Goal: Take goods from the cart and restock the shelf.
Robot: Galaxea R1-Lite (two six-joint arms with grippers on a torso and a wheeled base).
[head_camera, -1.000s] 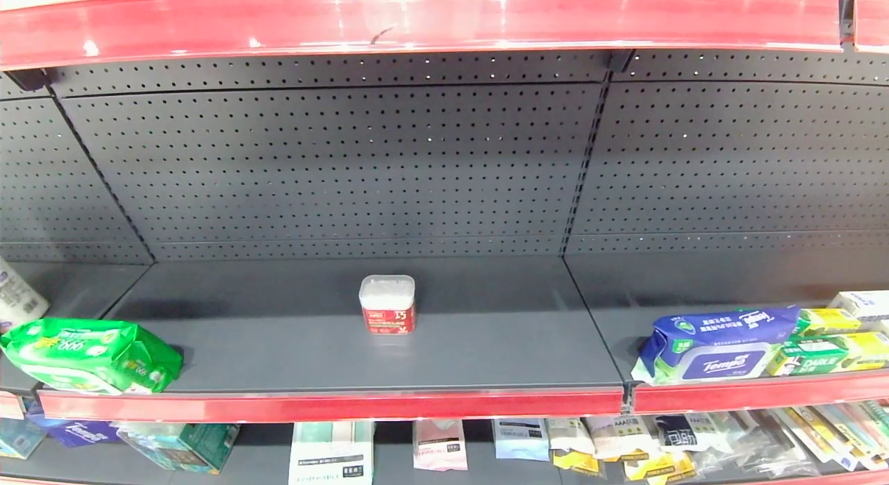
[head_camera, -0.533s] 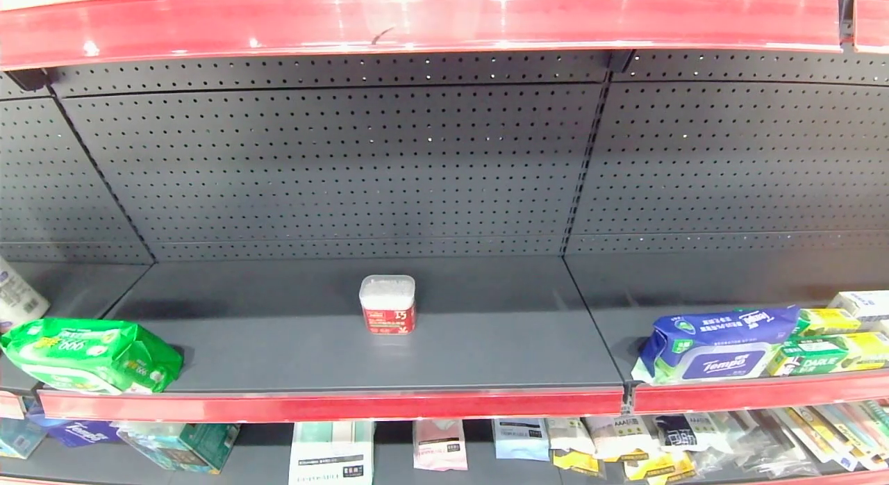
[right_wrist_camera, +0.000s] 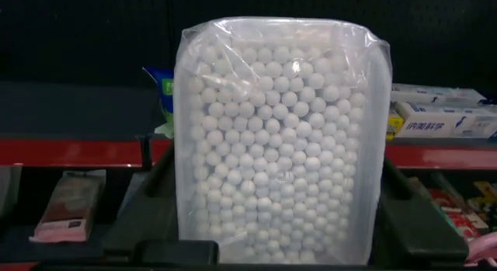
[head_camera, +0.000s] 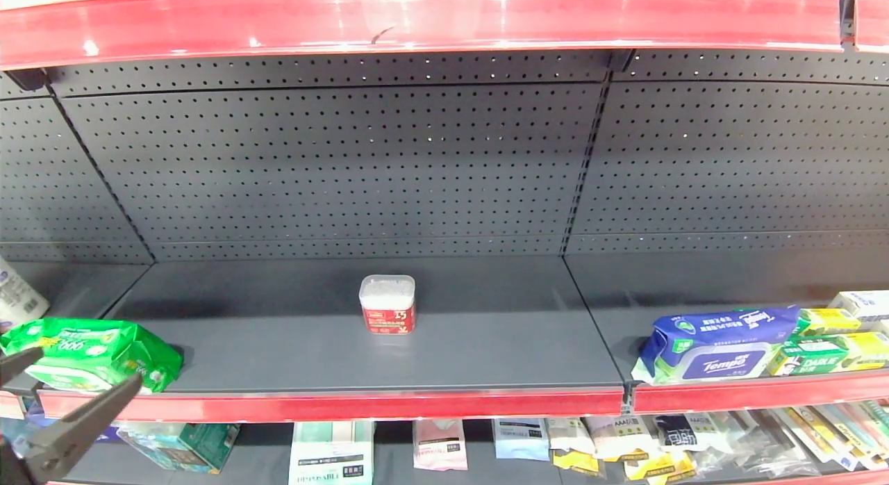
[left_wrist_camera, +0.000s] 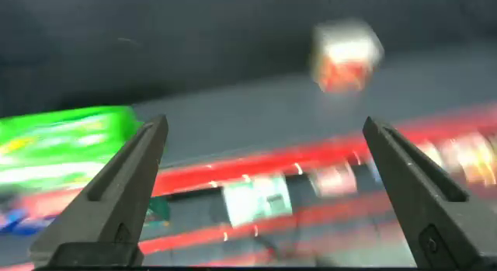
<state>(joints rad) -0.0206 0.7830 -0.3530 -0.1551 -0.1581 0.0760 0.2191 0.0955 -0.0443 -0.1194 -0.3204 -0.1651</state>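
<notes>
Head view: left gripper (head_camera: pixel 83 370) has entered at 8 o'clock, jaws wide, empty; a swab box (head_camera: pixel 387 304) stands at the shelf (head_camera: pixel 500 332) centre.
Left wrist view: same box ahead.
Right wrist view: right gripper (right_wrist_camera: pixel 279 197) clamps second swab box (right_wrist_camera: pixel 279 131), likely next for placement.

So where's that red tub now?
In the head view, the red tub stands alone on the shelf, between a green pack at left and blue pack at right.
</notes>
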